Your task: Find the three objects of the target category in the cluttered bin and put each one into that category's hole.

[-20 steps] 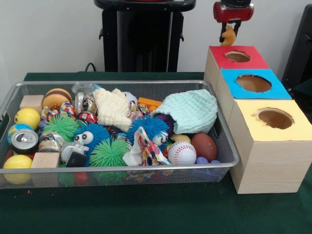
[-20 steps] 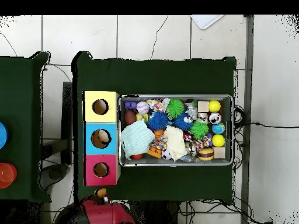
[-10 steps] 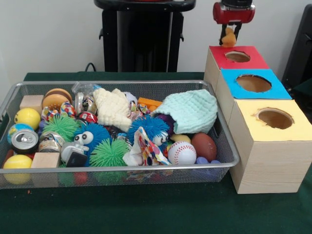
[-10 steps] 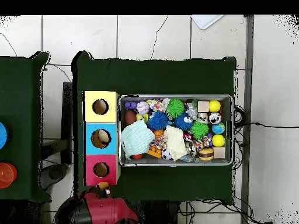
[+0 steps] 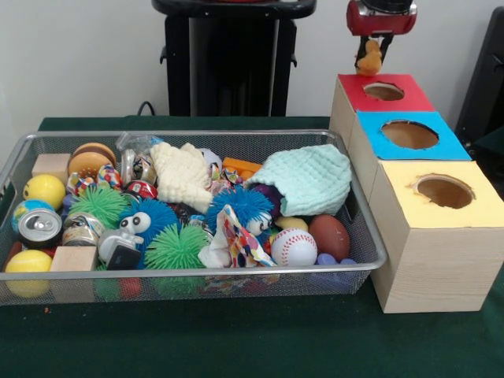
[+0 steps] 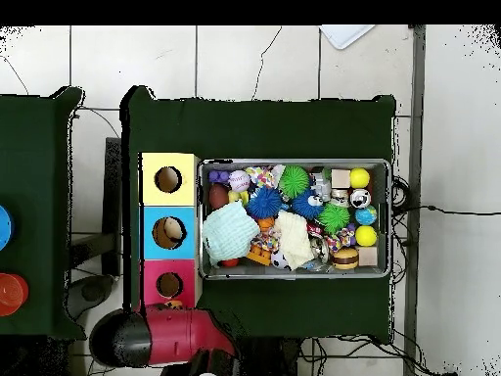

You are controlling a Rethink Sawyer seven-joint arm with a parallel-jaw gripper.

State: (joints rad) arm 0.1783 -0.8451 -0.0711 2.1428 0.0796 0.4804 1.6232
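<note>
From my seat I see the gripper (image 5: 372, 49) hanging at the top of the front view, above and just behind the red box (image 5: 376, 97), with its jaws pinching a small orange toy (image 5: 369, 60) that dangles clear of the box top. The toy sits a little to the left of the round hole (image 5: 384, 91) in the red lid, not over it. In the overhead view the red and black arm (image 6: 166, 336) lies across the bottom edge just below the red box, and the toy shows between the box and the arm. Three boxes stand in a row touching each other beside the wire basket (image 5: 356, 206): red farthest back, then the blue box (image 5: 409, 140), then the yellow box (image 5: 441, 228) nearest the front camera, each with one round hole in its top. The basket is packed: a pale green knitted cloth (image 5: 309, 178) lies against the end nearest the boxes, a cream cloth (image 5: 182, 175) sits near the middle, and a baseball (image 5: 294, 246) rests just beside a brown ball (image 5: 329, 236) at the front corner. Green and blue spiky balls (image 5: 175, 246) crowd the centre, and two yellow balls (image 5: 44, 190), a drink can (image 5: 39, 227) and wooden blocks (image 5: 73, 259) fill the far end.
</note>
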